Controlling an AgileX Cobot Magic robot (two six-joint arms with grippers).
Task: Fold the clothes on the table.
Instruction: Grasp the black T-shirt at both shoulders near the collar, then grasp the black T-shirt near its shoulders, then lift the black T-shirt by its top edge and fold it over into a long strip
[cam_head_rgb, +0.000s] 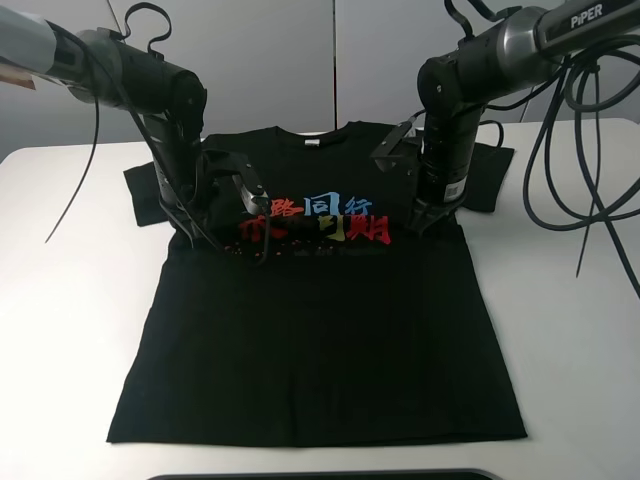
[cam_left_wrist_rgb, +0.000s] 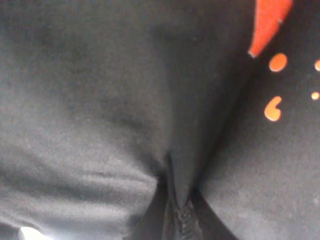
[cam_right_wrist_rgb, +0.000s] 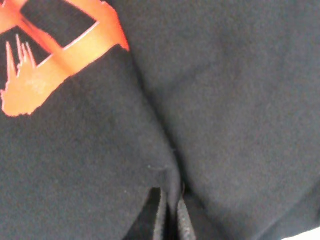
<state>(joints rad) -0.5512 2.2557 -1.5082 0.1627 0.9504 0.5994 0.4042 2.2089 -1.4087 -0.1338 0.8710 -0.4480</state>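
Black knit cloth, the T-shirt (cam_head_rgb: 320, 340) lies flat and face up on the white table (cam_head_rgb: 560, 330), collar away from the camera, hem nearest it, both sleeves spread out. The left pincer (cam_head_rgb: 210, 238) is down on the chest at one outer end of the printed lettering (cam_head_rgb: 320, 222); the right pincer (cam_head_rgb: 425, 222) is down at the other end, so the print lies between the two. In each wrist view the jaws are together on a small raised ridge of fabric: the left pincer (cam_left_wrist_rgb: 177, 220) has a crease running away from its tips, and the right pincer's fingers (cam_right_wrist_rgb: 156, 215) nip a similar pleat.

The cloth looks light, limp and slightly grippy, and I judge it will sag and drape from any held point instead of keeping its shape. How many layers each pinch has caught cannot be told. A fold probably goes more cleanly with holds near the shoulder seams or side edges, outward of each pincer, lifted evenly so that the hem trails without bunching.
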